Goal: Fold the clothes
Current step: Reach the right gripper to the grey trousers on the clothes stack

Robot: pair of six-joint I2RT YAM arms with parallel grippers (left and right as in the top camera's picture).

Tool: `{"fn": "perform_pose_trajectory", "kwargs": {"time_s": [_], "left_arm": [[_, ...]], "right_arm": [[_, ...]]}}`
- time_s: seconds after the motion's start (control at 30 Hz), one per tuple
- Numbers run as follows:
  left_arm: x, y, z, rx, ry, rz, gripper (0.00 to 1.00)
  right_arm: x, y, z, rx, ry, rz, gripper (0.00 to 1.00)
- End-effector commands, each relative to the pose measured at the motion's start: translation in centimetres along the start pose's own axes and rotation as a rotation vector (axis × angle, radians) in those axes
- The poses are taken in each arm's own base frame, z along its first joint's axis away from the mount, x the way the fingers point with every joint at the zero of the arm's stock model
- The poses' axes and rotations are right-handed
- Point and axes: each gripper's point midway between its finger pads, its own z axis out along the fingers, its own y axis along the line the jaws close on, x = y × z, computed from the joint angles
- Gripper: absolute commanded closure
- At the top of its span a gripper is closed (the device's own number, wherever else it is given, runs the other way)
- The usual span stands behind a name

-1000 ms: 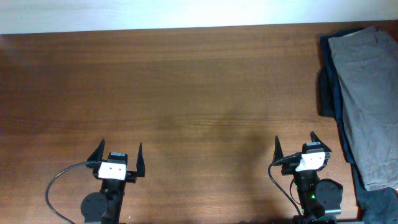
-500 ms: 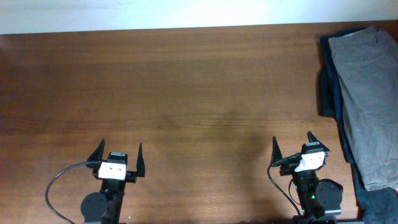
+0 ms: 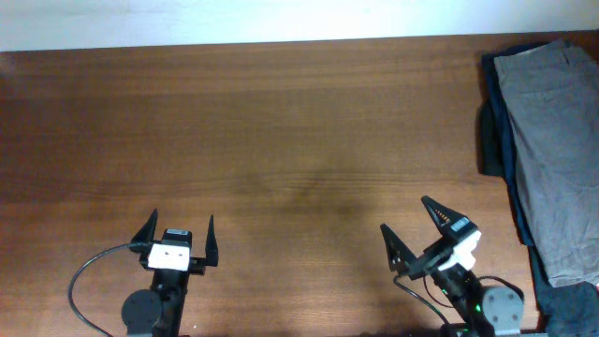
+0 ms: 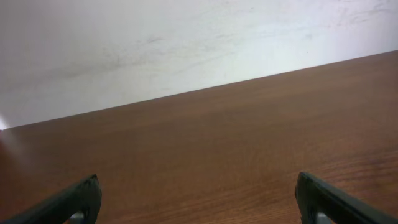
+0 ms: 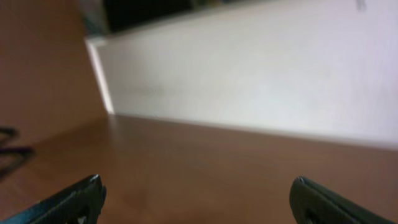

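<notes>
Bearing clothes, brown wooden table, white wall

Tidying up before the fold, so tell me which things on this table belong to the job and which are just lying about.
Job: grey-khaki garment, navy-blue garment under it, dark garment at the near right corner.
Lying about: nothing.

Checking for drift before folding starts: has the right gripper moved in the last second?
Yes. The right gripper has swung leftward, away from the grey shorts, and its open jaws now sit at an angle.
</notes>
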Motion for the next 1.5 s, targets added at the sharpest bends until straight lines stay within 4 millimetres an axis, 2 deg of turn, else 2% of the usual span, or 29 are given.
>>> {"fn": "perform_pose_trajectory", "kwargs": {"time_s": [0.0,0.2,0.3,0.37,0.47,0.6,0.73,0.87,0.97,1.07,1.2,1.27,1.37,1.47], "left_arm": [[0.1,-0.4,0.0,0.022,-0.002,0.012,0.01],[0.1,-0.4,0.0,0.022,-0.002,0.012,0.01],[0.1,-0.4,0.0,0.022,-0.002,0.012,0.01],[0.1,-0.4,0.0,0.022,-0.002,0.012,0.01],[0.1,-0.4,0.0,0.022,-0.002,0.012,0.01],[0.1,-0.4,0.0,0.022,-0.002,0.012,0.01],[0.1,-0.4,0.0,0.022,-0.002,0.012,0.01],[0.1,-0.4,0.0,0.022,-0.002,0.012,0.01],[0.1,-0.4,0.0,0.022,-0.002,0.012,0.01],[0.1,-0.4,0.0,0.022,-0.002,0.012,0.01],[0.1,-0.4,0.0,0.022,-0.002,0.012,0.01],[0.1,-0.4,0.0,0.022,-0.002,0.012,0.01],[0.1,-0.4,0.0,0.022,-0.002,0.012,0.01],[0.1,-0.4,0.0,0.022,-0.002,0.012,0.01]], "right_arm": [[-3.2,1.8,-0.3,-0.085,-0.105,-0.03,0.01],[-10.1,1.2,-1.2,0.04,-0.232,-0.094,0.01],[-12.8,1.0,-1.0,0.083,-0.233,-0.158,0.01],[-13.9,0.3,-0.5,0.123,-0.192,-0.173,0.01],[-14.5,-2.8,0.8,0.278,-0.047,-0.156,0.01],[-14.5,-9.3,2.0,0.581,0.221,-0.16,0.01],[-15.2,-15.5,3.7,0.777,0.508,-0.25,0.01],[-13.8,-20.6,5.8,0.815,0.745,-0.172,0.01],[-11.5,-23.7,7.1,0.823,0.902,-0.11,0.01],[-8.8,-26.4,8.6,0.824,0.983,-0.078,0.01],[-5.2,-29.4,10.7,0.828,1.008,-0.074,0.01],[-4.1,-31.5,11.3,0.882,1.002,-0.104,0.01],[-3.1,-35.5,10.9,1.059,0.999,-0.195,0.01],[-1.0,-38.0,10.9,1.106,1.065,-0.311,0.01]]}}
